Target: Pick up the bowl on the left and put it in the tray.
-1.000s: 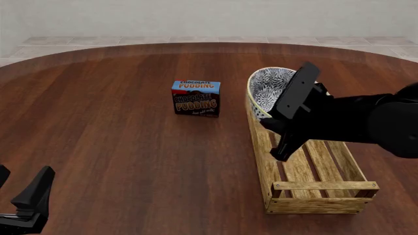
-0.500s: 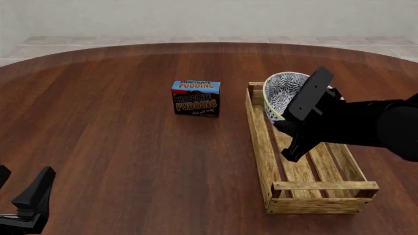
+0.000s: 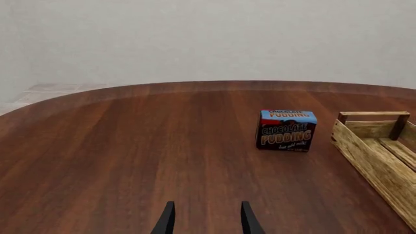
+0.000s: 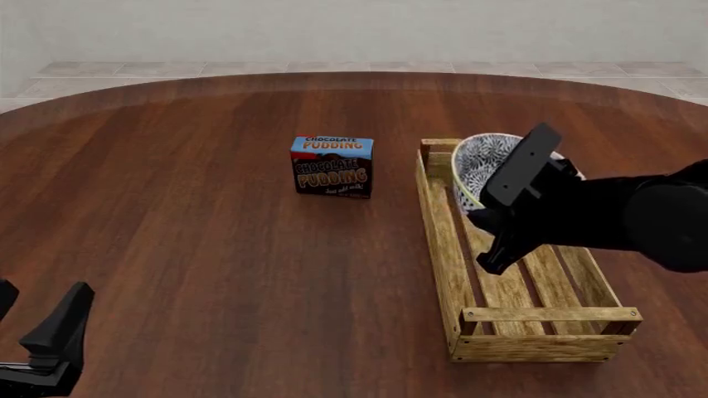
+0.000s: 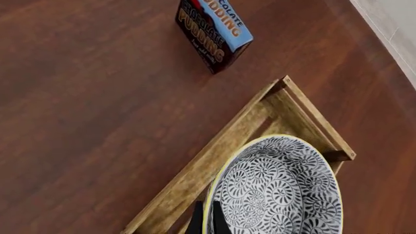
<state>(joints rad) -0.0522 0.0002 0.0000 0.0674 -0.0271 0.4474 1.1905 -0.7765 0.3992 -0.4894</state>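
The left gripper [image 4: 45, 344] sat idle at the near left, fingers apart and holding nothing, well away from the pudding box [image 4: 332, 166] at mid-table. To the right, the right gripper [image 5: 206, 218] was clamped on the bowl [image 4: 485, 162] by its rim, the bowl tilted over the far end of the tray [image 4: 456, 315]. The placing step looked in hand; next it seemingly needed lowering, then a release. The table [image 4: 188, 232] was dark wood, with pale tiled floor and a plain wall behind
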